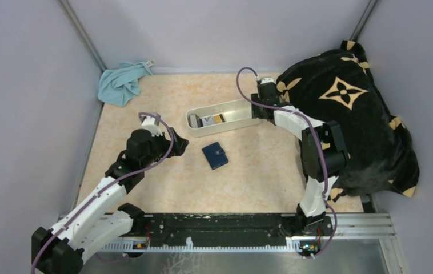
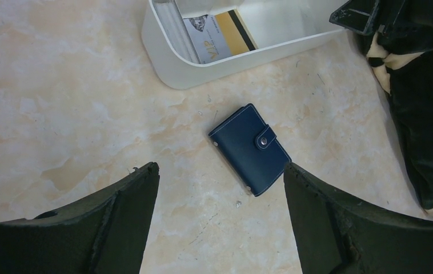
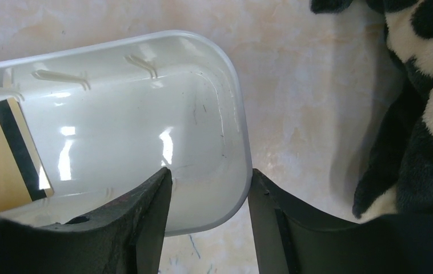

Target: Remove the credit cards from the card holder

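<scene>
left gripper [image 2: 220, 169] hangs spread wide over the shut navy card holder [image 2: 248, 149] on the table [image 2: 60, 114], seemingly set to grab it. right gripper [image 3: 209, 173] loosely straddles the white tray [image 3: 234, 85], where the credit cards [image 2: 220, 34] lie.

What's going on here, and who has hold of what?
Nothing is gripped right now. The card holder lies closed on the table with its snap tab fastened. The left gripper hovers open beside it, touching nothing. At least two credit cards, one gold with a black stripe, lie in the white tray, at the end nearer the left arm. The right gripper is at the tray's other end, jaws apart astride the end wall, not clamped.
</scene>
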### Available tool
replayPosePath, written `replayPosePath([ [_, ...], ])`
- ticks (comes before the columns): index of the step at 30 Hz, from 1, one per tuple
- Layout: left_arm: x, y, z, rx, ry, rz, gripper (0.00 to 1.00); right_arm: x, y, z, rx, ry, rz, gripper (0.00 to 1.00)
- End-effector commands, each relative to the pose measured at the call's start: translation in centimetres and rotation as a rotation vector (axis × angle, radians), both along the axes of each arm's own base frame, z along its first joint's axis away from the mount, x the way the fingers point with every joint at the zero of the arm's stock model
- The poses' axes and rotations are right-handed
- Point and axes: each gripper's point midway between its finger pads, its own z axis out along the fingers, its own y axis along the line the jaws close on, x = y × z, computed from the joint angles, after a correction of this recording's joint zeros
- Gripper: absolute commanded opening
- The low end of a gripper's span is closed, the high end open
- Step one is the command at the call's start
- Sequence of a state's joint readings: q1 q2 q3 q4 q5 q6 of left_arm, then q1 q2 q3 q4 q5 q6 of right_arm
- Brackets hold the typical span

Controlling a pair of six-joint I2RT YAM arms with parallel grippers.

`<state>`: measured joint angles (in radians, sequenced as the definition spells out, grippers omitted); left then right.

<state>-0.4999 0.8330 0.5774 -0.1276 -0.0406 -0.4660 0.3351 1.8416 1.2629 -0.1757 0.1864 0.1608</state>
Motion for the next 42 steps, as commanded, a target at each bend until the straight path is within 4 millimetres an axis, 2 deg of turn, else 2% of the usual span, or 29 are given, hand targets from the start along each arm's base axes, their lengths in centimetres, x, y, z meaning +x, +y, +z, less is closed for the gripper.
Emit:
replayPosePath([
  [1, 0.3, -0.8, 1.1, -0.005, -0.029, -0.037, 0.86, -3.0, 2.2, 0.2, 0.014, 0.045, 0.08, 0.52],
  [8, 0.0, -1.1, 1.2, -0.009, -0.025, -0.059, 0.87, -5.0, 4.1, 0.4, 0.008, 0.062, 0.114, 0.53],
  [15, 0.3, -1.6, 1.9, -0.027, -0.051, -0.074, 0.87, -5.8, 3.9, 2.8, 0.019, 0.007, 0.088, 0.53],
  [16, 0.4, -1.8, 1.6, -0.03, -0.04, -0.082, 0.87, -5.8, 3.6, 4.3, 0.03, -0.031, 0.075, 0.53],
  [20, 0.4, -2.0, 0.1, -0.023, 0.009, -0.08, 0.87, -5.7, 3.2, 8.2, 0.053, -0.13, 0.066, 0.53],
  [25, 0.0, -1.6, -0.9, -0.024, 0.03, -0.063, 0.87, -6.1, 3.3, 11.7, 0.089, -0.209, 0.097, 0.53],
  [28, -0.6, -1.5, -2.4, -0.036, 0.046, -0.064, 0.73, -6.8, 3.6, 12.5, 0.118, -0.227, 0.121, 0.53],
  [31, -1.5, -2.0, -4.2, -0.074, 0.069, -0.09, 0.59, -8.5, 5.1, 11.3, 0.159, -0.195, 0.17, 0.53],
  [32, -1.8, -2.2, -4.7, -0.088, 0.073, -0.103, 0.49, -9.5, 6.1, 10.7, 0.161, -0.184, 0.196, 0.53],
  [35, -2.2, -2.6, -5.5, -0.109, 0.08, -0.12, 0.04, -12.4, 9.2, 8.7, 0.131, -0.156, 0.263, 0.53],
  [36, -2.1, -2.7, -5.6, -0.109, 0.08, -0.123, 0.0, -13.6, 10.7, 7.7, 0.123, -0.136, 0.297, 0.53],
  [37, -2.0, -2.7, -6.0, -0.102, 0.089, -0.121, 0.0, -14.4, 11.7, 6.9, 0.119, -0.12, 0.316, 0.53],
  [42, -1.5, -3.0, -7.5, -0.064, 0.137, -0.116, 0.0, -16.3, 15.2, 4.0, 0.092, -0.067, 0.373, 0.53],
])
